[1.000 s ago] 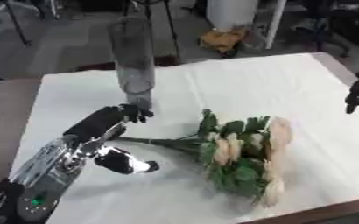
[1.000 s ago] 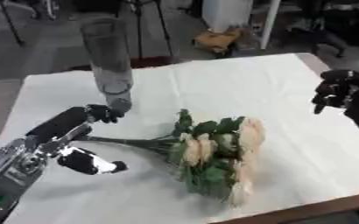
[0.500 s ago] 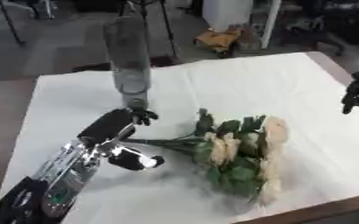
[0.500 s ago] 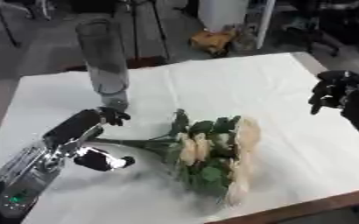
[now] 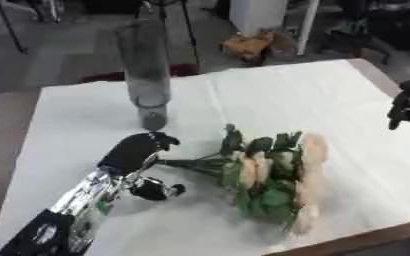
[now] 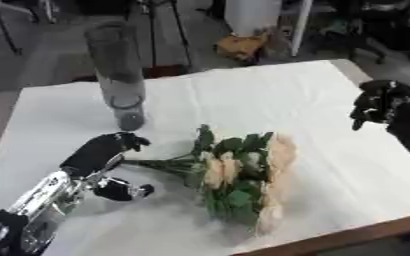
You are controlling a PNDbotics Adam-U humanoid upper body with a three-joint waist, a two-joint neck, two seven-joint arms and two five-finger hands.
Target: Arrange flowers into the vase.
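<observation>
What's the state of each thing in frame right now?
vase: upright on the table, no flowers in it.
flowers: bunch lying flat on the cloth, stems pointing toward the left hand.
left hand: over the stem ends, grip not discernible.
right hand: raised near the right edge, fingers curled, holding nothing.
cloth: spread over the table.

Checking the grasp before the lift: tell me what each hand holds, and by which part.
Nothing is visibly held. The left hand lies over the stem ends of the flower bouquet, but closure around them cannot be told. The right hand is curled, holding nothing.
</observation>
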